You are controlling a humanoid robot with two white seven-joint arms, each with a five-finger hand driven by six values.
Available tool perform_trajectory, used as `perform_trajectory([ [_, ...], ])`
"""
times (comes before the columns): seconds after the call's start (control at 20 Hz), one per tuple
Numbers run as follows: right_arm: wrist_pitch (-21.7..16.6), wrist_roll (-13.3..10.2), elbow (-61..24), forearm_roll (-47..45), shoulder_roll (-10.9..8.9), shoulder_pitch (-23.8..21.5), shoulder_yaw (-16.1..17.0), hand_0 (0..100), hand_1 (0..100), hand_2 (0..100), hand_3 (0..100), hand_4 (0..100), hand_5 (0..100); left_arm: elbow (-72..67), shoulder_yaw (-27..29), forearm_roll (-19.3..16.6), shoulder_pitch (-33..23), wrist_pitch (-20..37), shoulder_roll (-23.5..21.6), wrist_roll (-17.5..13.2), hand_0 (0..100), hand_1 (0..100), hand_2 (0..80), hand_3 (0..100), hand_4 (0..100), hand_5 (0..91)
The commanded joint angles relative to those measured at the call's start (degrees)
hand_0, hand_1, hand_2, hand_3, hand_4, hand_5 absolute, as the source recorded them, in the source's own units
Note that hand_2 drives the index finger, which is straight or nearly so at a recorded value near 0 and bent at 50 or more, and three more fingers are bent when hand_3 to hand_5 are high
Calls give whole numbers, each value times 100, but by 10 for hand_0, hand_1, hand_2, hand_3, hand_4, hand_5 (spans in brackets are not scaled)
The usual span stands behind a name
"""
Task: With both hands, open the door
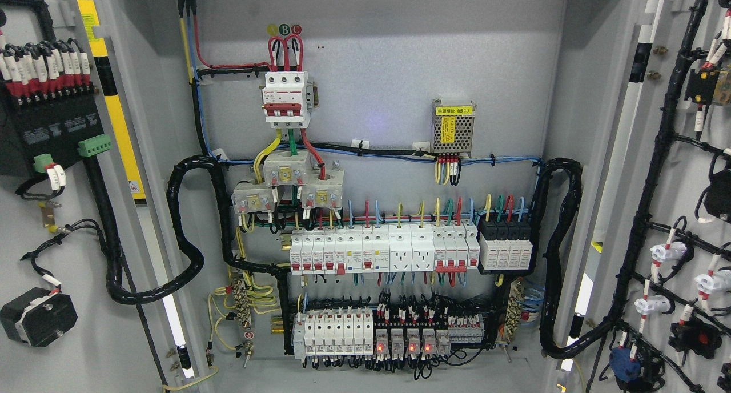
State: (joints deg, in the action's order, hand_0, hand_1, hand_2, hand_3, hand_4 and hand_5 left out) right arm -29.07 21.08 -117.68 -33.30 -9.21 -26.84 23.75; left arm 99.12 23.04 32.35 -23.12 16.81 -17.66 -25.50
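Grey painted steel fills my head view: an electrical cabinet (pixel 371 50) stands wide open, its back panel facing me straight on. The left door (pixel 85 256) is swung out to the left edge of the view and the right door (pixel 685 170) to the right edge, both showing their wired inner faces.

High on the back panel sits a white three-pole breaker (pixel 285 99) with red loops of wire above it. To its right, well apart, is a small perforated metal power supply (pixel 453 127) with a yellow label (the print is too small for me to read). Below runs a row of white breakers and sockets (pixel 382 251), and under that a lower row of relays (pixel 408 339), several showing small red lights. Thick black cable looms (pixel 191 233) curve down both sides of the panel.

On the left door, a black terminal block (pixel 48 119) carries red and white wire ends.

Neither of my robot hands shows anywhere in this view, so I cannot tell how their fingers are set.
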Motion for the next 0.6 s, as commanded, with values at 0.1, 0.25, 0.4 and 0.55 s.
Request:
perform_trajectory([
  [0.1, -2, 1, 17, -1, 59, -5, 50, 208, 161, 0, 0, 0, 0, -51, 315, 96, 54, -2, -71, 1, 0, 0, 0, 42, 0, 0],
  [0.25, -2, 1, 8, -1, 59, -23, 50, 208, 160, 0, 0, 0, 0, -51, 315, 96, 54, -2, -80, 1, 0, 0, 0, 44, 0, 0],
  [0.4, -20, 1, -10, -19, 59, -67, 42, 208, 160, 0, 0, 0, 0, -59, 315, 96, 54, -2, -106, 1, 0, 0, 0, 48, 0, 0],
  [0.55, -20, 1, -10, -63, 50, -67, 24, 208, 160, 0, 0, 0, 0, -77, 359, 149, 54, -11, -132, -8, 0, 0, 0, 48, 0, 0],
])
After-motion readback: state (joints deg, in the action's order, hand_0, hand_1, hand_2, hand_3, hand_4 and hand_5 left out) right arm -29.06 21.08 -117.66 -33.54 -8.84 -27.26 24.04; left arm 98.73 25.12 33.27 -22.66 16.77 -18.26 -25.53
